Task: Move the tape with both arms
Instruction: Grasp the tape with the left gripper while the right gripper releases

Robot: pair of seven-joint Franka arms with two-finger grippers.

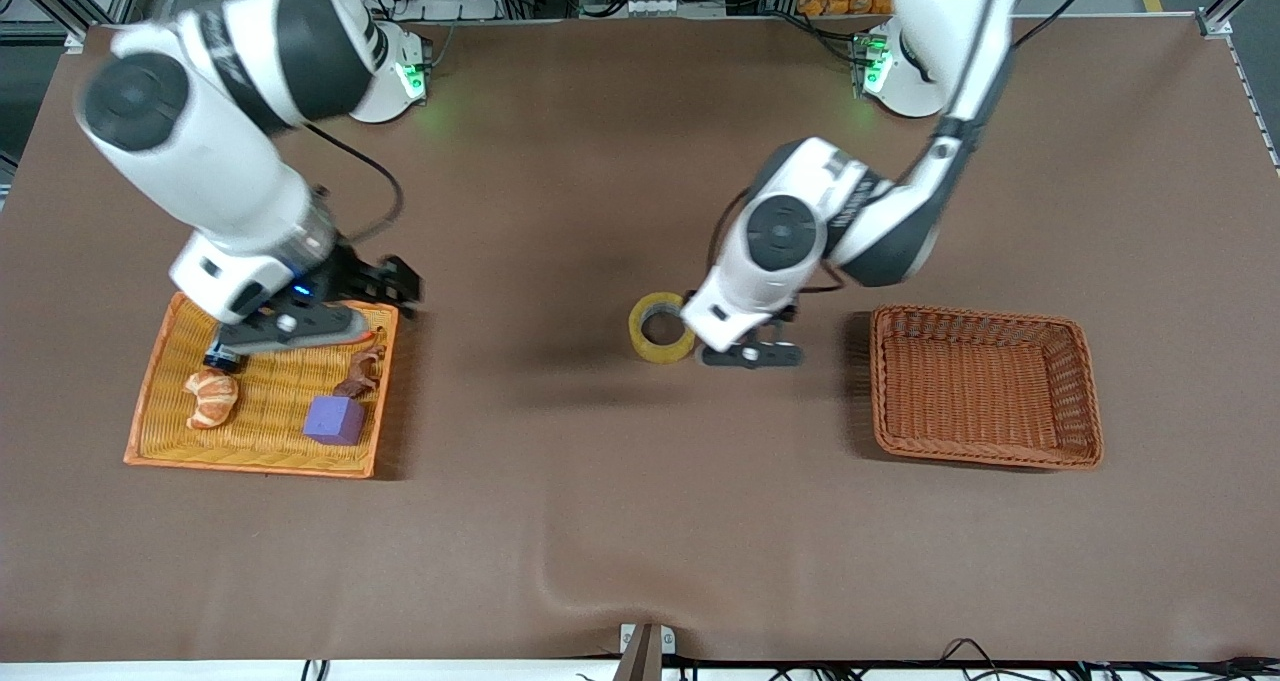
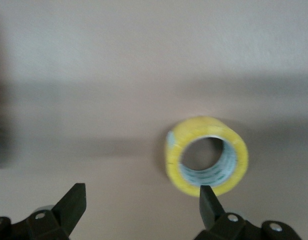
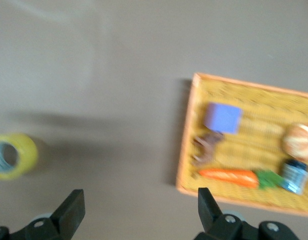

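Observation:
The tape (image 1: pixel 660 328), a yellowish ring with a grey core, lies flat on the brown table near the middle. My left gripper (image 1: pixel 750 354) is low over the table beside it, toward the left arm's end. In the left wrist view the gripper (image 2: pixel 142 200) is open and empty, and the tape (image 2: pixel 206 156) lies just ahead of one fingertip (image 2: pixel 209 197). My right gripper (image 1: pixel 395 286) hangs over the edge of the orange tray (image 1: pixel 260 421). In the right wrist view it (image 3: pixel 138 202) is open and empty over bare table, with the tape (image 3: pixel 11 156) farther off.
The orange tray (image 3: pixel 244 100) holds a purple cube (image 1: pixel 335 419), a croissant-like pastry (image 1: pixel 212 398), a carrot (image 3: pixel 229 177), a brown piece (image 1: pixel 362 371) and a small blue can (image 3: pixel 294 176). An empty brown wicker basket (image 1: pixel 985 313) stands toward the left arm's end.

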